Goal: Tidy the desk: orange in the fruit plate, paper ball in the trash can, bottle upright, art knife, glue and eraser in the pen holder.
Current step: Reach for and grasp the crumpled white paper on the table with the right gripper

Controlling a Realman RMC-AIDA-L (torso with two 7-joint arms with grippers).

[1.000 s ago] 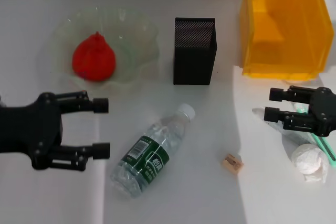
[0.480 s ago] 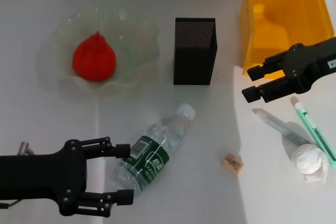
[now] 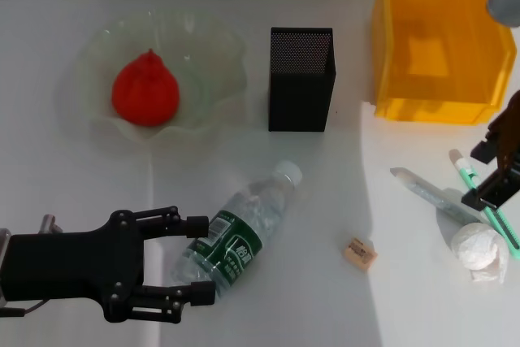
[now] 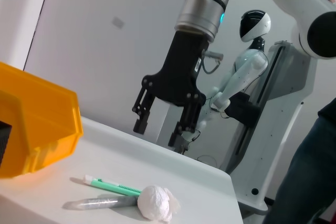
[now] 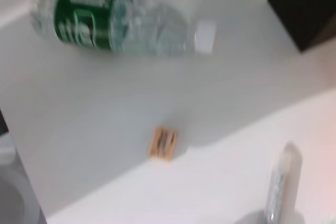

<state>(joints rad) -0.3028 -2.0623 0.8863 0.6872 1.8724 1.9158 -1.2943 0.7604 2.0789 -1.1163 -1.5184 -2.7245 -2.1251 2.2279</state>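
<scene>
The left gripper (image 3: 195,258) is spread wide above the lying bottle's (image 3: 236,235) lower end; thin, slick plastic probably dents, so grip the labelled middle gently.

Open desk (image 3: 65,176): bare strip between fruit plate (image 3: 207,111) and left tool (image 3: 195,258), passable. Bottle (image 3: 236,241) lies tilted, its lower end below the left tool's spread fingers. Bare gap between bottle and eraser (image 3: 359,253). Pen holder (image 3: 301,79) upright, apart from trash can (image 3: 439,38), narrow lane between. Right edge crowded: art knife (image 3: 485,201), glue (image 3: 426,193), paper ball (image 3: 478,249) clustered, touching; right tool (image 3: 492,175) hangs over them.
</scene>
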